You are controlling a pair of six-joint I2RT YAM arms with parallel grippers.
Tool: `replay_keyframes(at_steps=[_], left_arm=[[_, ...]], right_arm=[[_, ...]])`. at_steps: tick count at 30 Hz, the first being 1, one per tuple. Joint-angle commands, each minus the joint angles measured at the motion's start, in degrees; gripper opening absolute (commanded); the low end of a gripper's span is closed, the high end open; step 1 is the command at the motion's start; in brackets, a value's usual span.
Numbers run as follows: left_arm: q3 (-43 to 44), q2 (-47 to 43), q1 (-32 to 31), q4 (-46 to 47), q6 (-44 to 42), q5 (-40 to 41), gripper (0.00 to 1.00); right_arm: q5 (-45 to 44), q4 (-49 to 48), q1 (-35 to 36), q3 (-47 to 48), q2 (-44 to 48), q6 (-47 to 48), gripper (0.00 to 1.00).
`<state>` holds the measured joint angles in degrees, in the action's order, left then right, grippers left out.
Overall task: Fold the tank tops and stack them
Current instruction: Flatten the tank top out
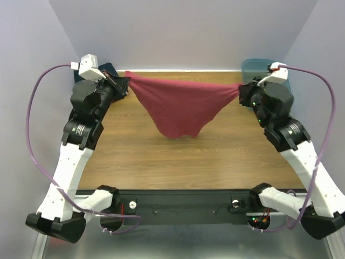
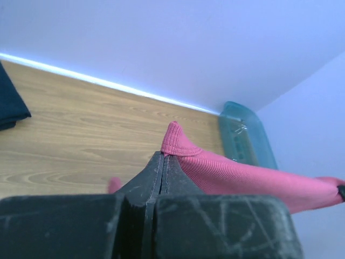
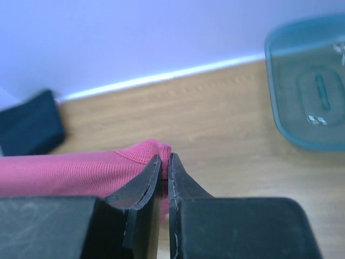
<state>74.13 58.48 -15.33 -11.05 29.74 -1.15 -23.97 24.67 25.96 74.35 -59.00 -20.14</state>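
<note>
The dark red tank top [image 1: 180, 105] hangs stretched between both grippers above the table, its middle sagging down. My left gripper [image 1: 125, 81] is shut on its left corner; in the left wrist view the ribbed cloth [image 2: 237, 175] comes out of the shut gripper [image 2: 165, 157]. My right gripper [image 1: 241, 90] is shut on its right corner; in the right wrist view the cloth [image 3: 70, 172] is pinched in the gripper [image 3: 165, 159]. The folded navy tank top [image 1: 111, 69] lies at the back left, mostly hidden behind the left arm, and shows in the wrist views [image 2: 11, 102] [image 3: 29, 128].
A translucent blue plastic tub [image 1: 257, 67] sits at the back right corner, also seen in the wrist views [image 3: 310, 86] [image 2: 245, 137]. The wooden table [image 1: 178, 162] is walled at the back and sides.
</note>
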Motion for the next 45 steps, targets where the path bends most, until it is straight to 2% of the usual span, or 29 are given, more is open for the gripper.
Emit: replay_keyframes(at_steps=[1, 5, 9, 13, 14, 16, 17, 19, 20, 22, 23, 25, 26, 27, 29, 30, 31, 33, 35, 36, 37, 38, 39, 43, 44, 45], left_arm=[[3.12, -2.4, 0.04, -0.9, -1.7, -1.22, 0.0], [3.83, -3.2, 0.04, -0.9, -1.08, -1.93, 0.0], [2.34, 0.13, 0.04, 0.15, -0.38, -1.14, 0.0], [-1.25, 7.25, 0.3, 4.8, 1.99, -1.93, 0.0], [-1.79, 11.44, 0.39, 6.2, 2.51, -2.02, 0.0], [-2.76, 16.64, 1.79, 9.8, 3.83, -2.62, 0.0], [-2.67, 19.54, 2.41, 10.78, 4.45, -3.85, 0.0], [-0.32, 28.68, 4.07, 14.89, 4.98, -3.16, 0.0], [0.74, 34.97, 4.87, 16.66, 4.98, -5.07, 0.0], [6.69, 40.98, 6.45, 19.04, 4.37, -6.23, 0.0], [8.38, 46.15, 7.93, 20.35, 4.28, -7.02, 0.0], [15.32, 50.57, 9.26, 20.2, 3.84, -11.85, 0.21], [17.43, 53.2, 10.14, 19.23, 3.58, -12.47, 0.27], [18.67, 53.49, 10.32, 18.87, 3.49, -13.43, 0.37], [20.0, 53.06, 10.59, 18.0, 2.52, -13.44, 0.47], [18.7, 51.23, 10.59, 17.56, 2.35, -12.66, 0.56], [17.73, 50.08, 10.59, 17.12, 2.34, -12.13, 0.6], [15.71, 45.7, 10.5, 12.58, 2.96, -7.5, 0.61], [9.31, 41.91, 10.59, 9.57, 4.27, -3.88, 0.61], [6.15, 37.28, 10.5, 8.6, 5.67, -0.56, 0.6], [-1.28, 34.71, 10.5, 7.54, 6.55, 0.61, 0.6], [-5.27, 29.81, 10.5, 7.1, 7.95, 1.93, 0.59], [-13.05, 27.42, 10.5, 7.35, 9.36, 3.07, 0.58], [-27.32, 17.83, 10.5, 7.88, 10.34, 4.84, 0.53], [-29.54, 15.72, 10.41, 8.49, 10.34, 4.49, 0.52], [-30.96, 15.35, 10.41, 8.76, 9.91, 3.88, 0.52]], right_arm=[[2.43, -2.6, -0.12, 1.85, 3.19, 2.13, 0.0], [2.87, -2.69, -0.12, 1.94, 4.34, 1.86, 0.0], [1.47, -2.78, -0.2, 2.64, 0.48, 2.65, 0.0], [-0.03, -5.85, -0.29, 1.68, -8.82, 4.14, 0.01], [0.84, -6.99, -1.42, 1.33, -13.81, 4.23, 0.01], [4.7, -10.06, -5.1, 1.59, -20.24, 2.75, 0.01], [7.94, -11.12, -6.26, 2.29, -26.97, 2.04, 0.01], [11.03, -14.37, -8.54, 5.87, -32.99, 0.98, 0.01], [11.39, -14.99, -8.99, 7.81, -39.54, 0.72, 0.05], [11.4, -15.17, -9.6, 12.82, -45.29, 0.81, 0.14], [11.31, -15.17, -9.87, 17.54, -47.5, 0.89, 0.29], [11.92, -14.82, -10.31, 21.0, -52.17, 0.72, 0.45], [12.1, -14.65, -10.4, 23.71, -52.7, 0.54, 0.61], [12.1, -13.34, -10.49, 24.52, -53.23, -0.07, 0.67], [12.28, -12.1, -10.49, 25.32, -52.27, -0.51, 0.75], [11.93, -11.31, -10.49, 23.67, -50.53, -1.21, 0.79], [11.32, -10.96, -10.49, 22.17, -48.94, -1.56, 0.79], [10.34, -10.69, -10.4, 14.83, -45.78, -3.49, 0.79], [11.74, -10.52, -10.49, 8.31, -39.81, -5.08, 0.79], [12.53, -10.52, -10.4, 5.05, -37.52, -7.35, 0.78], [13.76, -10.69, -10.4, -2.12, -35.67, -8.15, 0.77], [15.51, -10.6, -10.4, -5.67, -31.57, -8.59, 0.74], [16.14, -10.6, -10.4, -12.58, -29.7, -10.51, 0.72], [19.56, -11.57, -10.4, -23.87, -21.87, -13.51, 0.59], [21.66, -11.92, -10.4, -28.16, -20.64, -13.69, 0.53], [22.72, -13.05, -10.31, -30.03, -18.36, -14.39, 0.52]])
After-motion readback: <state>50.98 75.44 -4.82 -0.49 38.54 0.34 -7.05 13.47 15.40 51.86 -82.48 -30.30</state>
